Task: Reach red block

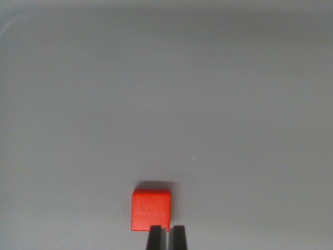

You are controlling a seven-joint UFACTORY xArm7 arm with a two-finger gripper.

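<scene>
Gripper fingers stood wide open, overlapping the red block's near edge on the plain grey surface.

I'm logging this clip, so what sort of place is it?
Probably a lab or test bench: a bare, pale grey surface, one red block on it, and the dark tool at the wrist view's bottom edge. Nothing else shows.

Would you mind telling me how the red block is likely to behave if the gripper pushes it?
The red block looks flat-faced and squat, so it would probably slide rather than roll or tip. It appears rigid. The grey surface looks smooth, so it may skid easily.
</scene>
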